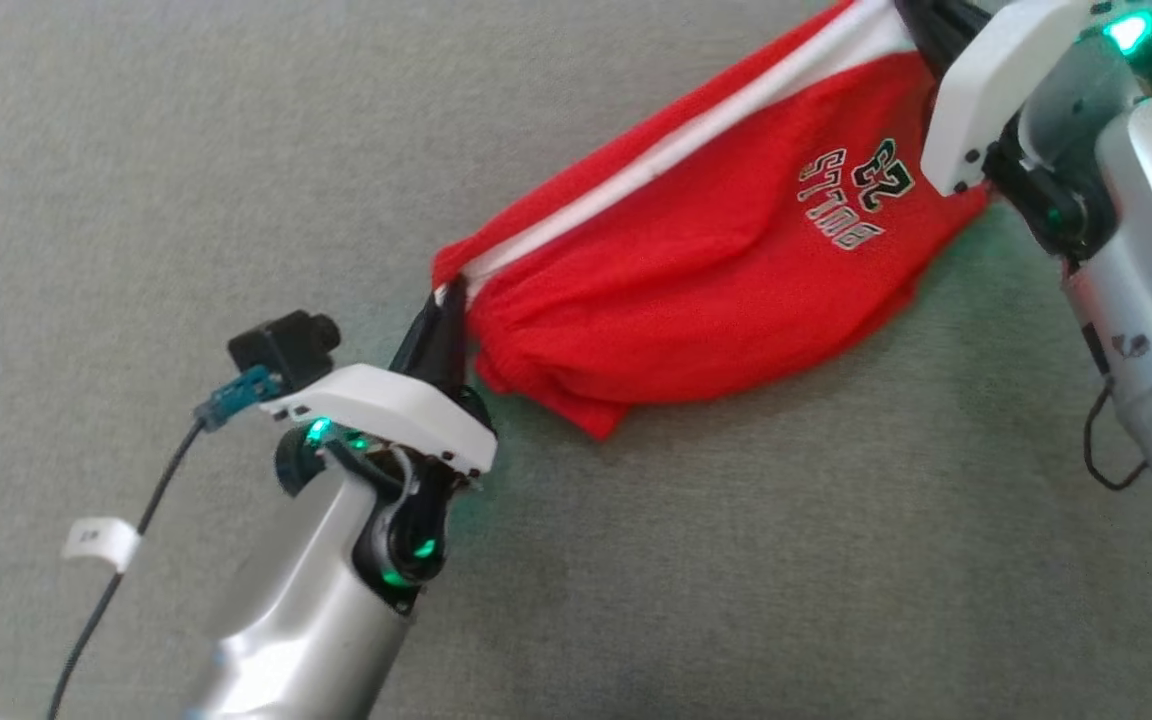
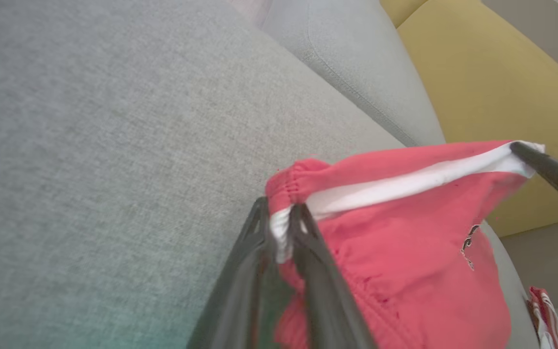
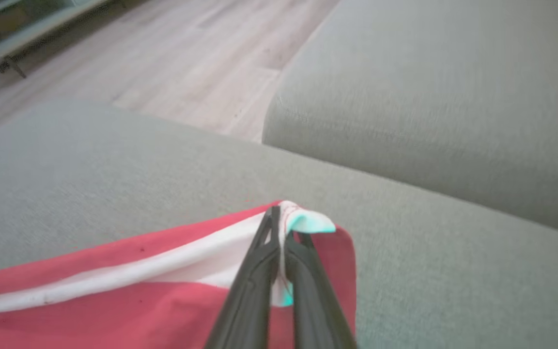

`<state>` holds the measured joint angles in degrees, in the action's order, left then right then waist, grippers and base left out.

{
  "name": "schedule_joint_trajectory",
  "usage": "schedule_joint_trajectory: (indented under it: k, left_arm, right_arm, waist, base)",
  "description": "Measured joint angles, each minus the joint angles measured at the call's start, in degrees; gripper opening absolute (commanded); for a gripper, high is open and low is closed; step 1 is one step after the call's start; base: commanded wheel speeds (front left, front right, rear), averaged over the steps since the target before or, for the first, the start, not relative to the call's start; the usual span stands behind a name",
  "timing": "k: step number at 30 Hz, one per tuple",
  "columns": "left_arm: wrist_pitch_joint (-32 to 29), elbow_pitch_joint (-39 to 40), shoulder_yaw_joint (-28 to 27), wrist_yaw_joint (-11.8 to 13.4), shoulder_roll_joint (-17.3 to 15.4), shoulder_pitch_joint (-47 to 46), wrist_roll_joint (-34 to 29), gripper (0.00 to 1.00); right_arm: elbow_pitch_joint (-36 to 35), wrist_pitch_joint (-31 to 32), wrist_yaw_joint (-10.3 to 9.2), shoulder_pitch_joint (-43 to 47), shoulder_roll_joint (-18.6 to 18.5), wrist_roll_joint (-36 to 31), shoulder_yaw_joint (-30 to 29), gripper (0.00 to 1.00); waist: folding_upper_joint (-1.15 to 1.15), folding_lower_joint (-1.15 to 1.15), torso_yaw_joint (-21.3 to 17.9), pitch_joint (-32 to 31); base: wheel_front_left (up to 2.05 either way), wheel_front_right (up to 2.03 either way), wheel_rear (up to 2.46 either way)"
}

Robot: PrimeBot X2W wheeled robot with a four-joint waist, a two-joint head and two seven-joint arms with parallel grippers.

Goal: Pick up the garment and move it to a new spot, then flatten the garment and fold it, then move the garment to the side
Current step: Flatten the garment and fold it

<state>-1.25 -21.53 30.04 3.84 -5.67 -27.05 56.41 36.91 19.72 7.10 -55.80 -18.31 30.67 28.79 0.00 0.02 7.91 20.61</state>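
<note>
Two tools hold one red garment (image 1: 696, 270) stretched between them above a grey sofa cushion (image 1: 186, 150). Left tool (image 2: 281, 215): narrow, its two dark fingers pinching the gathered waistband corner at one end of the white side stripe (image 1: 636, 175). Right tool (image 3: 279, 220): closed tight on the stripe's other end. The stripe runs taut along the upper edge from tool to tool. The cloth below it sags in loose folds, and whether the lowest fold touches the cushion cannot be told. A black-and-white print (image 1: 851, 200) appears upside down in the head view. Beyond the cushion, the left wrist view shows a yellow seat back (image 2: 477, 97) and the right wrist view a wooden floor (image 3: 187, 58).
</note>
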Motion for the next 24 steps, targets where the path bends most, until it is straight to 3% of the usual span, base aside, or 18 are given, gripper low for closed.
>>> schedule_joint_trajectory:
  k: [1,10,15,21,24]
  left_arm:
    - [0.4,-1.0,0.2,-0.7,0.6,-0.4,0.0,1.00]
    - [3.2,-3.2,1.7,-4.4,0.9,1.1,0.4,1.00]
    - [11.8,1.1,0.9,-4.3,-1.9,7.1,-2.9,1.00]
    - [15.5,3.5,-1.4,-2.7,-6.4,8.1,-15.9,1.00]
    - [15.7,4.3,-2.7,-2.6,-6.6,7.3,-23.5,1.00]
  right_arm:
    - [1.9,-0.1,0.00,-0.3,0.0,0.5,0.6,1.00]
    - [8.1,1.9,0.00,0.4,0.1,10.5,6.5,1.00]
    - [7.8,2.3,0.00,2.6,-2.3,14.0,7.6,1.00]
    - [10.8,1.4,0.00,3.9,-4.7,15.9,5.9,1.00]
    - [13.8,1.2,0.00,3.5,-4.7,16.0,4.5,1.00]
  waist:
    - [0.00,0.00,0.5,0.4]
    - [0.00,-0.02,1.8,-1.8]
    - [0.00,-0.03,1.2,-4.9]
    - [0.00,-0.03,2.5,-5.9]
    - [0.00,-0.03,3.5,-4.7]
  base:
    - [0.00,0.00,0.00]
    - [0.00,0.00,0.00]
    - [0.00,0.00,0.00]
    - [0.00,0.00,0.00]
    - [0.00,0.00,0.00]
